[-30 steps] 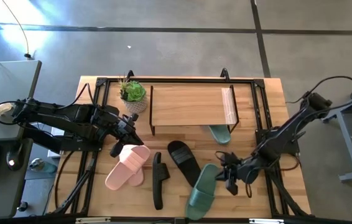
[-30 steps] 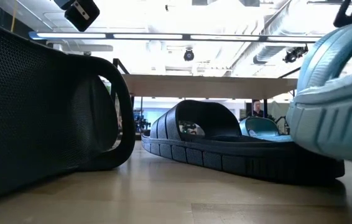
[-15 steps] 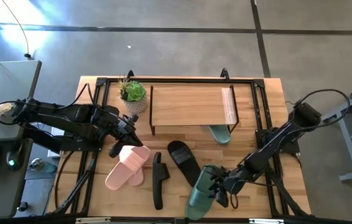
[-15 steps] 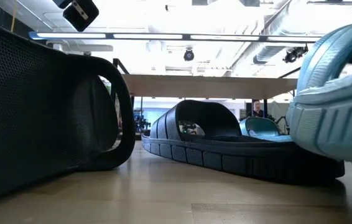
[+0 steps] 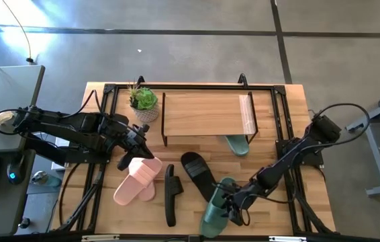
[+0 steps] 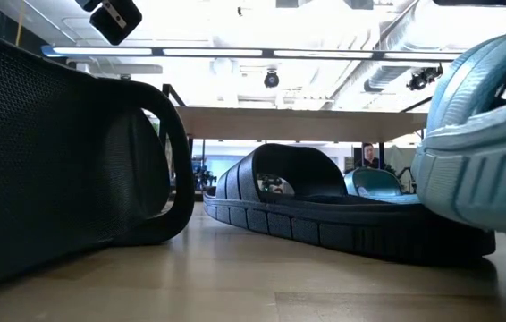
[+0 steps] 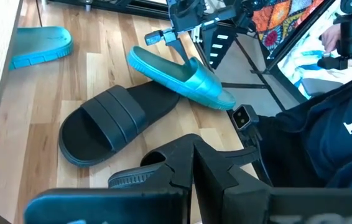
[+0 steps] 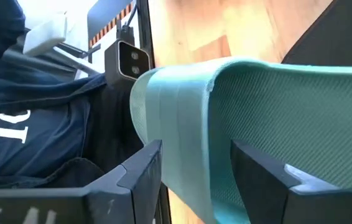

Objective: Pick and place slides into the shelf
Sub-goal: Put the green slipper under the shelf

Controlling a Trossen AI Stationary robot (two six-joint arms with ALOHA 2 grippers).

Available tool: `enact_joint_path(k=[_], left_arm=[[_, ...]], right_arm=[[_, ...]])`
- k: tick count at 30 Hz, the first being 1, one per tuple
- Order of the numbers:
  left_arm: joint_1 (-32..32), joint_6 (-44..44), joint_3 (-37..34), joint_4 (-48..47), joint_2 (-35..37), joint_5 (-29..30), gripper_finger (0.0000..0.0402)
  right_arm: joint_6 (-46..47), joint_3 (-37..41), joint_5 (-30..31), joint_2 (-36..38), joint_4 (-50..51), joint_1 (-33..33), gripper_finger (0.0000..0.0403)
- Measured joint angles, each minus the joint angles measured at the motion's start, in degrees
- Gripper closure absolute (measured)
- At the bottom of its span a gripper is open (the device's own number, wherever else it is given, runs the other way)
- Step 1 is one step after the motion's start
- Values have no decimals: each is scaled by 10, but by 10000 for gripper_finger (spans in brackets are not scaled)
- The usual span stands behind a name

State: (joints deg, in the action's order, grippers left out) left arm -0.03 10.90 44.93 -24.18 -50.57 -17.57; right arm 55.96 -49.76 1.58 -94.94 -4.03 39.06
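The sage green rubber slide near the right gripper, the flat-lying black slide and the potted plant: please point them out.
sage green rubber slide (image 5: 215, 205), high view, on its strap
flat-lying black slide (image 5: 197, 171), high view, on its strap
potted plant (image 5: 144, 99), high view, on its leaves

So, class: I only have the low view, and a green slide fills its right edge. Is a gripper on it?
Observer: Nearly. The right gripper is open, with a finger on either side of the green slide, not yet closed on it.
Operator: Is any slide at the shelf yet?
Observer: The other green slide lies partly under the shelf, at the end nearer the right arm. Nothing lies on top.
Operator: And the left arm?
Observer: The left gripper waits shut by the pink slides, holding nothing.
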Motion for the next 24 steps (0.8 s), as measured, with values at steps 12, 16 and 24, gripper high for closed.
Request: enact_joint_path(k=[12, 16, 24], left_arm=[[0, -1, 0, 0, 0, 0, 401], [0, -1, 0, 0, 0, 0, 401], [0, -1, 0, 0, 0, 0, 401]], right_arm=[[-22, 0, -35, 0, 3, -16, 334], [-51, 0, -36, 0, 0, -16, 389], [-99, 0, -11, 9, -5, -20, 400]])
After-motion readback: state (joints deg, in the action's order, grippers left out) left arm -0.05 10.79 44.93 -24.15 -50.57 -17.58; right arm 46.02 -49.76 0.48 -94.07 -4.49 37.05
